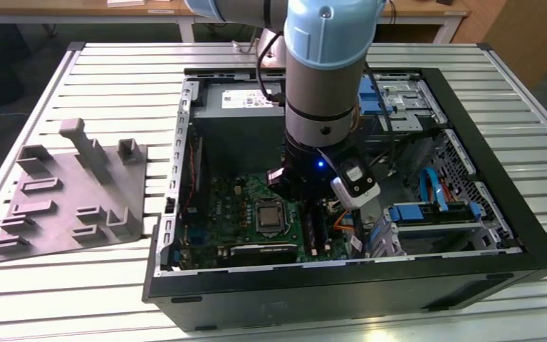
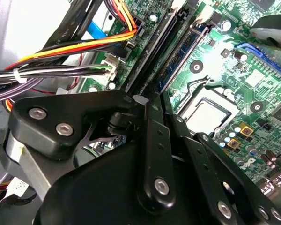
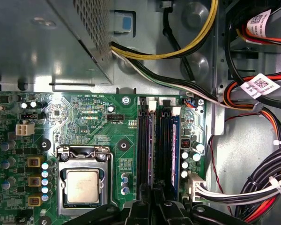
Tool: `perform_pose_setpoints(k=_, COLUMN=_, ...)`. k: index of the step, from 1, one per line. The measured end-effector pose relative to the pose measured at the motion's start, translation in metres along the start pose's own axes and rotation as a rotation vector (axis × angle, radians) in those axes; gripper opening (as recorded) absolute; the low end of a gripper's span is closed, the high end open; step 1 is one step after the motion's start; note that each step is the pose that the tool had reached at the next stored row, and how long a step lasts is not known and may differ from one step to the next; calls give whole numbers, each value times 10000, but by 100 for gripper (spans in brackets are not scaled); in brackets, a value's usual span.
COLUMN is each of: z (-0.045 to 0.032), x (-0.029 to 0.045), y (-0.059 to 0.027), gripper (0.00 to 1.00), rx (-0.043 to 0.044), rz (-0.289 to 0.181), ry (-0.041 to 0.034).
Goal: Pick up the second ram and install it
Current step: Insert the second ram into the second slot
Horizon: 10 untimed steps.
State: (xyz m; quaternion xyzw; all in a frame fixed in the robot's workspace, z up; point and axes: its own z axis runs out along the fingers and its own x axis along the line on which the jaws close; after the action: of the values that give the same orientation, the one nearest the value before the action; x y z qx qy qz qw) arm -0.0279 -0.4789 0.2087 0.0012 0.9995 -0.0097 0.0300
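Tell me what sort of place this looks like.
Probably a robotics lab or test workbench: an open computer case lies on a slatted metal table, a grey holder tray sits beside it, and the robot arm reaches down over the motherboard.

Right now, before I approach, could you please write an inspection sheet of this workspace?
Surface: slatted table bearing an open case.
Job's things: a ram stands in a slot near the processor; whether it is the second, cannot tell.
Clutter: grey tray on the table, at the exterior view's left of the case.
Grippers: tool low over the slots.
Cables: bundles beside the board.
Surroundings: desk behind.
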Motion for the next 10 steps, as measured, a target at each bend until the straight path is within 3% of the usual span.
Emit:
perform_pose_setpoints(k=2, z=1, x=0, y=-1, gripper=21, rx=5, rz=0, ry=0)
perform_pose_setpoints(k=4, z=-4, x=1, y=-3, gripper=21, rx=16, rz=-1, ry=4)
perform_pose_setpoints(k=5, z=-3, x=1, y=-2, gripper=27, rx=15, rz=-1, ry=3)
perform_pose_setpoints(k=10, z=-3, x=1, y=-3, gripper=29, rx=16, rz=-1, ry=4)
